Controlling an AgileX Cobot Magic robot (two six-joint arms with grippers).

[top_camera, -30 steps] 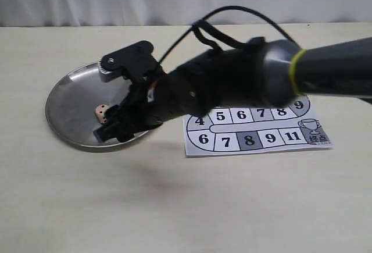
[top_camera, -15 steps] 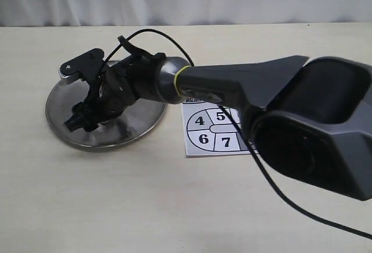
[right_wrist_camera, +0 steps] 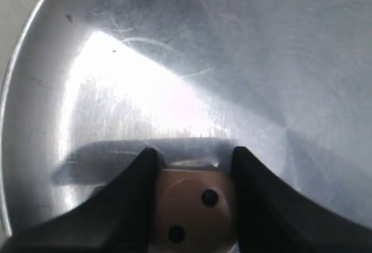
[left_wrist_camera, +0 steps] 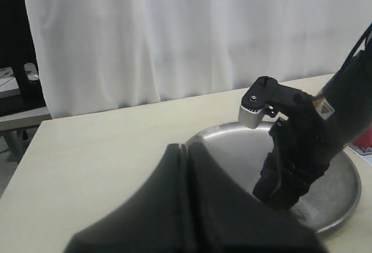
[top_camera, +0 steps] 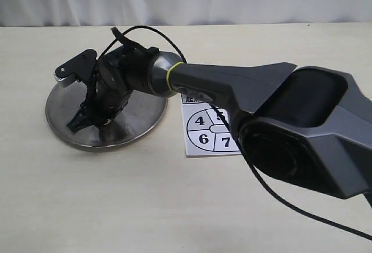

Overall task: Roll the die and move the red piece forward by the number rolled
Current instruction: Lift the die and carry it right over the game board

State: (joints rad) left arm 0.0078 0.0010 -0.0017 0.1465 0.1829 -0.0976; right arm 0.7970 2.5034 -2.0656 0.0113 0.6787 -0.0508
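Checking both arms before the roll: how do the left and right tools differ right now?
The right tool grips the die; the left tool is shut on nothing. The right tool is down in the metal dish; the left tool is held short of it. Both are black.

Die is cut off by the picture edge in the right wrist view, its sides covered by the right gripper. It is hidden entirely in the exterior view. Board is mostly covered by the right arm. Red sliver at the left wrist view's edge cannot be identified.
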